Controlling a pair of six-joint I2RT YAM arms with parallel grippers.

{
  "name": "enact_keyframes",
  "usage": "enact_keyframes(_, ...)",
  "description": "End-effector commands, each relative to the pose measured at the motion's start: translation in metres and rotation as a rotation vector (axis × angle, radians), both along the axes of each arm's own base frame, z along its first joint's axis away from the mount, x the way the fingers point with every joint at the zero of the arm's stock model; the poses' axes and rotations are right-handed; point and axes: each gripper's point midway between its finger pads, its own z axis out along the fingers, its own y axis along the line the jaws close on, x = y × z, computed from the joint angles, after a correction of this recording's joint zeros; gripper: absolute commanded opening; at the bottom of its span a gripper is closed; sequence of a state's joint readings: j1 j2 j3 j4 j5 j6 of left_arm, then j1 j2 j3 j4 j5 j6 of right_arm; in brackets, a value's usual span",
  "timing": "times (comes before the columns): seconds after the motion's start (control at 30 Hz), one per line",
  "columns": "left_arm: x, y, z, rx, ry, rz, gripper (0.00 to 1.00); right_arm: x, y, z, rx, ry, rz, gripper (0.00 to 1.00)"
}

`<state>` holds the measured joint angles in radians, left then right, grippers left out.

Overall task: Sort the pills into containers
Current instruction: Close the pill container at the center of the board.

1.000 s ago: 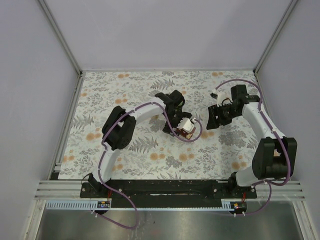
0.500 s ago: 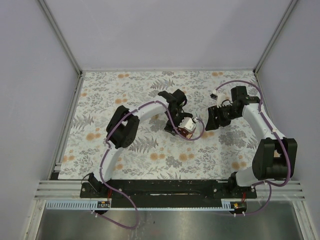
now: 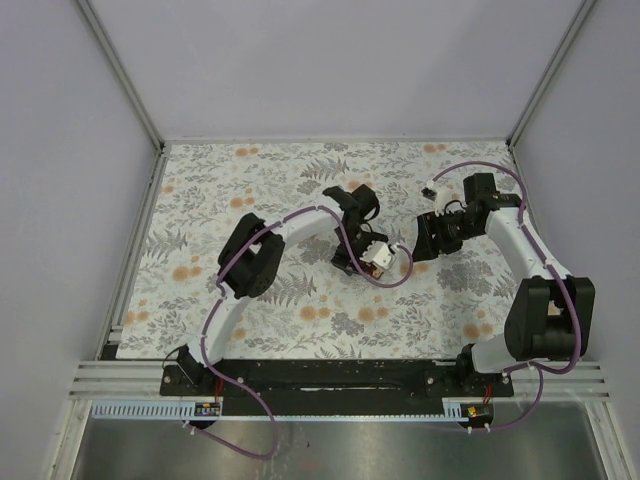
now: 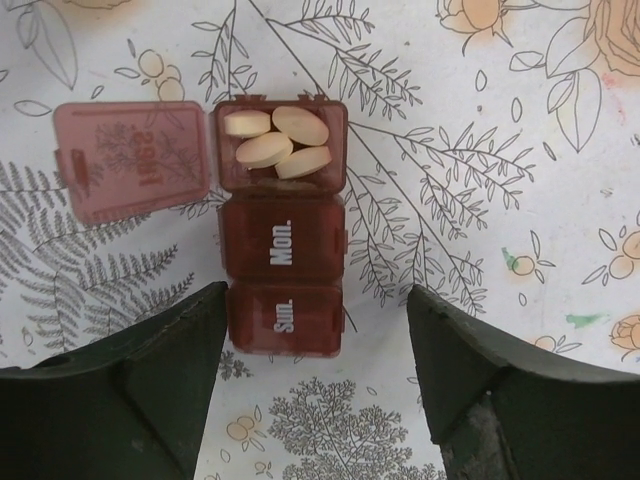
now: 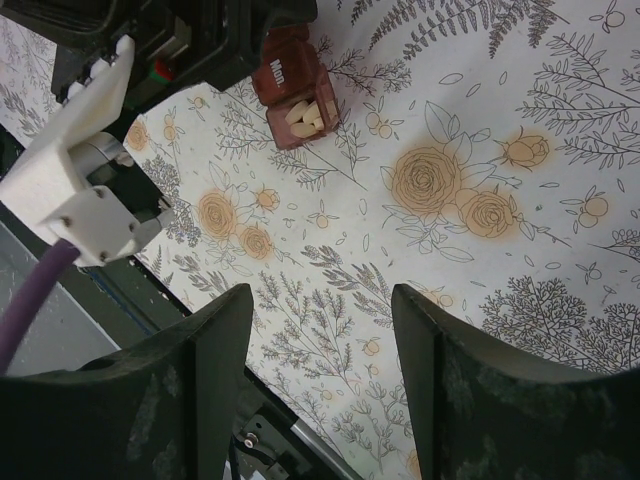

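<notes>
Pills (image 4: 264, 150) are what we are sorting, so we read progress from where they lie. Our floral cloth (image 3: 210, 180) covers the table. We see no loose pellets on it in either wrist view, and the top view is too coarse to tell.

Our left gripper (image 4: 315, 295) hangs directly over the dark-red pill box (image 4: 283, 250), jaws spread wide to either side of it and holding nothing. Our right gripper (image 5: 320, 300) hovers near, off to the box's right, also wide and empty.

The box lies flat on the cloth near the middle of the table, just under our left wrist. Its end compartment has its lid (image 4: 135, 160) swung out flat, and four pale oval pills rest inside, piled together. The "Mon." and "Sun." compartments beside it are closed, and we cannot tell what they hold.

We judge that one compartment is filled and the sorting is well along. What is likely left is closing that lid, unless more pills lie out of view.
</notes>
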<state>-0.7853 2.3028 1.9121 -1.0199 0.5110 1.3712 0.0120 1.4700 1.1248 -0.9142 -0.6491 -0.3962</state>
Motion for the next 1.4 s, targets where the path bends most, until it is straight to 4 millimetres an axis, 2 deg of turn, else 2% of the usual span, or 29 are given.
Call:
enact_keyframes(0.0,0.003,-0.009,0.003,-0.005,-0.038,-0.040,0.74,-0.001,0.002,0.012,0.026,-0.047,0.013,0.66)
enact_keyframes(0.23,0.005,-0.008,-0.001,0.016,-0.046,-0.033,0.70,-0.005,0.004,0.007,0.036,-0.031,0.021,0.66)
enact_keyframes(0.4,0.007,-0.009,-0.003,0.025,-0.050,-0.021,0.61,-0.007,0.006,0.008,0.043,-0.030,0.026,0.66)
enact_keyframes(0.77,0.012,-0.011,0.003,0.021,-0.076,0.043,0.52,-0.010,0.006,0.006,0.047,-0.019,0.033,0.66)
enact_keyframes(0.9,0.007,-0.008,0.006,0.014,-0.077,0.055,0.44,-0.010,0.005,0.007,0.043,-0.027,0.033,0.68)
enact_keyframes(0.93,0.006,-0.008,0.008,0.005,-0.081,0.057,0.42,-0.007,-0.002,0.007,0.042,-0.026,0.004,0.68)
enact_keyframes(1.03,0.004,-0.007,0.013,-0.008,-0.087,0.077,0.35,-0.006,-0.004,0.006,0.037,-0.028,-0.001,0.69)
enact_keyframes(1.13,0.001,-0.003,0.013,-0.002,-0.078,0.090,0.26,-0.005,-0.005,0.007,0.037,-0.030,-0.010,0.69)
enact_keyframes(1.37,-0.004,0.002,0.029,-0.019,-0.065,0.135,0.06,0.000,-0.004,0.007,0.056,-0.006,-0.042,0.70)
